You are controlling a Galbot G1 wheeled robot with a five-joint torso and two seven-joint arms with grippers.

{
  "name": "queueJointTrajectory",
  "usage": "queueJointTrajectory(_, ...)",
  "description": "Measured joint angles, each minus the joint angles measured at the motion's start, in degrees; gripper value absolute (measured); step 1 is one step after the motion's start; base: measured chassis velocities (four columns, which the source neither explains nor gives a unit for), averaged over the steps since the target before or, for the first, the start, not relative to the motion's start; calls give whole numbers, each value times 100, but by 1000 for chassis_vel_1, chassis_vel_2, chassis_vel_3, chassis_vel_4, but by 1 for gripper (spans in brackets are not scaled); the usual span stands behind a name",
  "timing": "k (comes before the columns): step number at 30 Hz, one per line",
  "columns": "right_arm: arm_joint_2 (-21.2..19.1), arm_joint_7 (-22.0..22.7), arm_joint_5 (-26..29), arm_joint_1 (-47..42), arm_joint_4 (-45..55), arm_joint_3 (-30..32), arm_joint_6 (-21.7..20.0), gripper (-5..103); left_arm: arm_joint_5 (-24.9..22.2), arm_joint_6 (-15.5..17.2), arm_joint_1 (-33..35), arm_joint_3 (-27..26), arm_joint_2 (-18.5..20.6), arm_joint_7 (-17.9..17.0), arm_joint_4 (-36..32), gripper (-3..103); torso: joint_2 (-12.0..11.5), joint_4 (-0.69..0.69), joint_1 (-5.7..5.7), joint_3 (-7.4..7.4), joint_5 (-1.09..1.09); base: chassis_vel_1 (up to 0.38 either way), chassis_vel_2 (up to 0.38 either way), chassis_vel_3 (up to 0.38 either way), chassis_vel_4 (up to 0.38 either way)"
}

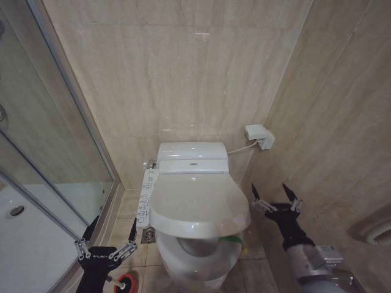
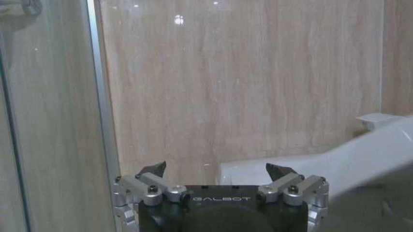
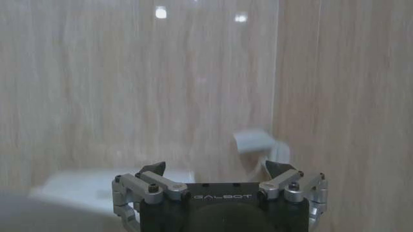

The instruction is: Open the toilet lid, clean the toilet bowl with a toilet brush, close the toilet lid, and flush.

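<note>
Glossy white oval plastic toilet lid (image 1: 198, 204) sits partly raised; left gripper (image 1: 105, 234) and right gripper (image 1: 275, 195) both spread wide, holding nothing.

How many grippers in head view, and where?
2. The left gripper is low on the toilet's left, open, above the red brush holder. The right gripper is on the toilet's right, open, beside the toilet lid.

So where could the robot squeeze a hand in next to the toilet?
Bare tiled floor lies between the white ceramic toilet bowl and the beige wall; the open right hand hovers there. The other side is crowded: the open left hand, small round red brush holder, narrow white button panel and glass shower door.
</note>
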Motion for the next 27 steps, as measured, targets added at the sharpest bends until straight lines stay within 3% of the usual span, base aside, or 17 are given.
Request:
queueJointTrajectory(10, 376, -165, -35, -439, 195, 264, -243, 100, 0, 0, 0, 0, 0, 0, 0, 100, 0, 0, 1, 0, -1, 0, 0, 0, 0)
queueJointTrajectory(21, 716, -223, -461, -482, 120, 433, -39, 100, 0, 0, 0, 0, 0, 0, 0, 100, 0, -1, 0, 0, -1, 0, 0, 0, 0)
queueJointTrajectory(27, 749, -260, -370, -416, 78, 410, 20, 100, 0, 0, 0, 0, 0, 0, 0, 100, 0, -1, 0, 0, 0, 0, 0, 0, 0)
